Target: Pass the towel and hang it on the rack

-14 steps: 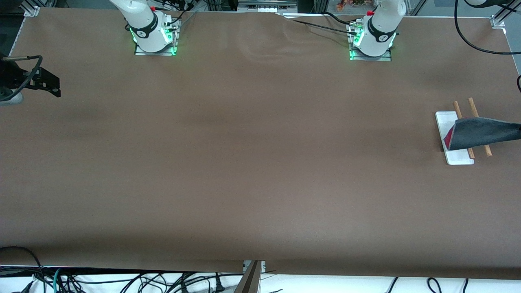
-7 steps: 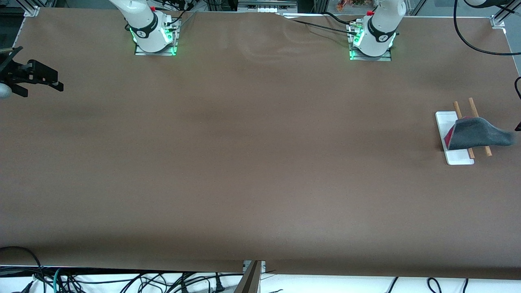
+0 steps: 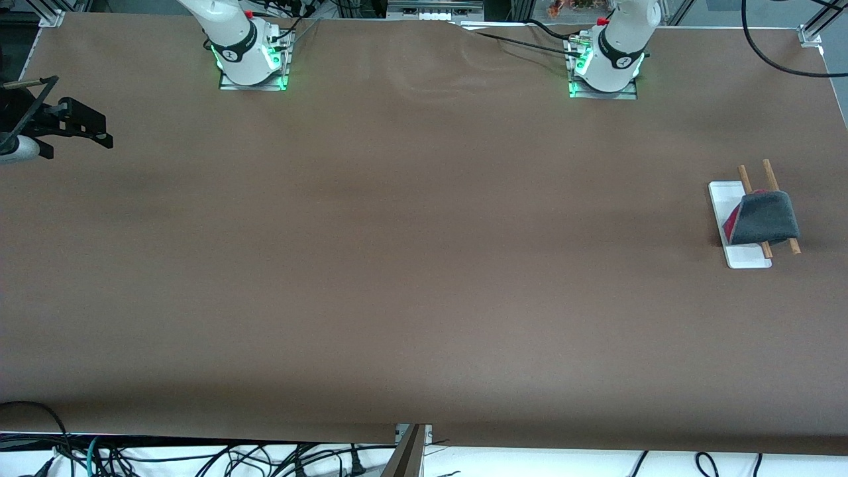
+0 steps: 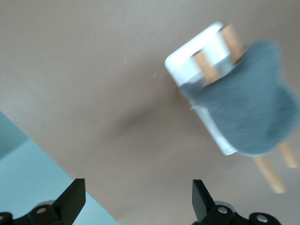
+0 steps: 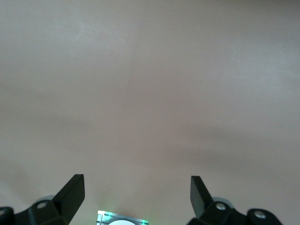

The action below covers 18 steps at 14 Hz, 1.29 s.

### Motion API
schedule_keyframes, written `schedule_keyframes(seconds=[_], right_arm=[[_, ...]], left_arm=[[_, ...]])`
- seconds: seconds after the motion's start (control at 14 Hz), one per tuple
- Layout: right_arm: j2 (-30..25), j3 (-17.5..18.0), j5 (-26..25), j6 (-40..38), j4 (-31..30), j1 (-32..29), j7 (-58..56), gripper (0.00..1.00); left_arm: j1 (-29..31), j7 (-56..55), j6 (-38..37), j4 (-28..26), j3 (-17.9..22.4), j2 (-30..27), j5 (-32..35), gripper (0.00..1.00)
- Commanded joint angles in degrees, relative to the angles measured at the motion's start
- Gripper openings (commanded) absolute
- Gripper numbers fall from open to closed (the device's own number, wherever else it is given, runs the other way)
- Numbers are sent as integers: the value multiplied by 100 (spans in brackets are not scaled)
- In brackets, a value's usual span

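The towel (image 3: 762, 220), dark grey face up with a pink-red edge showing, lies draped over the two brown rods of the rack (image 3: 724, 195) at the left arm's end of the table. In the left wrist view the towel (image 4: 251, 112) covers the rods and part of the white base of the rack (image 4: 190, 58). My left gripper (image 4: 137, 192) is open and empty, up in the air apart from the towel, and out of the front view. My right gripper (image 3: 99, 131) is open and empty at the right arm's end of the table; it also shows in the right wrist view (image 5: 137, 187).
The brown table (image 3: 411, 265) carries nothing else. The arm bases (image 3: 252, 59) (image 3: 604, 66) stand along its edge farthest from the front camera. The table edge and pale blue floor (image 4: 33, 168) show under the left gripper. A green-lit base plate (image 5: 123, 219) shows in the right wrist view.
The left gripper let go of the towel and drew out of the front view. The towel's stretched end dropped onto the rods. The right gripper shifted slightly over its end of the table.
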Motion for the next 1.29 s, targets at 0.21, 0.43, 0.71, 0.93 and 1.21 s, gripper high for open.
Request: schedule_keyframes(seconds=[0.21, 0.43, 0.71, 0.93, 1.21], right_arm=[[62, 34, -209, 18, 49, 128, 27, 100], [105, 43, -200, 27, 93, 163, 36, 100], [211, 43, -191, 27, 269, 172, 36, 100], [246, 43, -191, 27, 278, 163, 18, 100], [246, 43, -191, 27, 278, 163, 36, 100]], left_arm=[[-29, -1692, -1562, 94, -1168, -1009, -284, 100], [-29, -3151, -2276, 358, -1880, -1176, -284, 100], [-90, -4822, -2445, 237, -2707, -1755, -327, 100], [-924, -5684, -2078, -359, -2621, -2309, -398, 100], [-1812, -6460, -487, -1977, -2147, -3232, -424, 100]])
